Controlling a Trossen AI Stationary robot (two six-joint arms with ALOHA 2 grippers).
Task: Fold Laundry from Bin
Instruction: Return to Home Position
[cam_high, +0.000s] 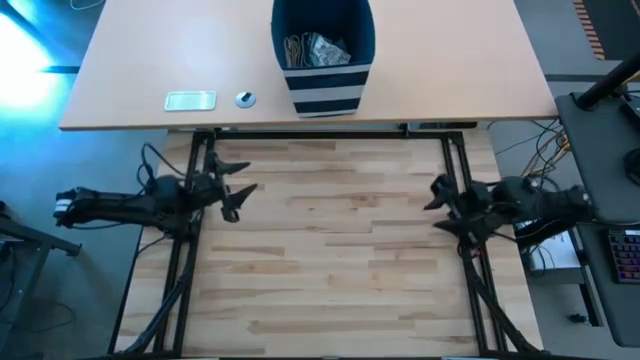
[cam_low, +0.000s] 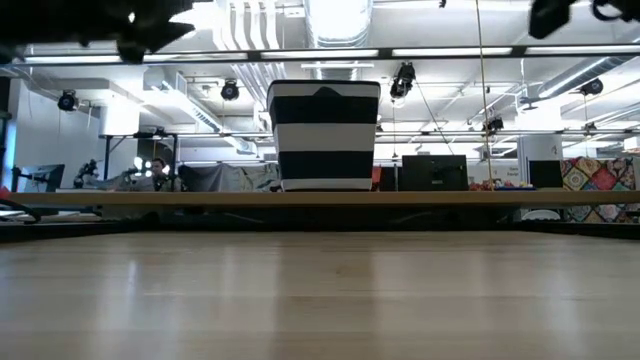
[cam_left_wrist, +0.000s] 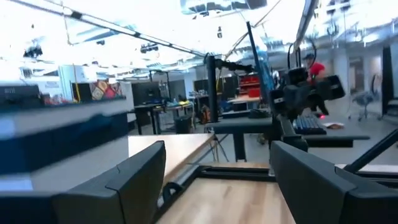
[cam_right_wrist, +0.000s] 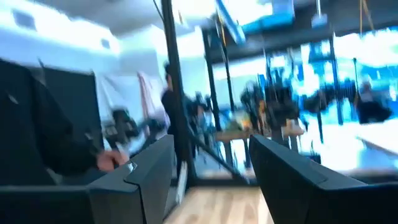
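Laundry (cam_high: 318, 50), grey and pale pieces, lies inside the bin (cam_high: 322, 88), which stands upright at the middle of the far, paler surface (cam_high: 450, 70). On that same surface, well to one side of the bin, lie a small white flat device (cam_high: 190, 100) and, just beside it, a small round object (cam_high: 245, 98). The nearer plank surface (cam_high: 330, 250) stretches between the two arms. The left gripper (cam_high: 248, 178) hovers at the left edge of the planks, pointing inward; its fingers (cam_left_wrist: 134, 180) are spread apart with nothing between them. The right gripper (cam_high: 430, 195) hangs at the right edge, facing the left one, its fingers (cam_right_wrist: 149, 174) likewise parted and holding nothing. Seen from tabletop height, the bin shows its white stripes, and a person (cam_low: 158, 170) sits far back in the room
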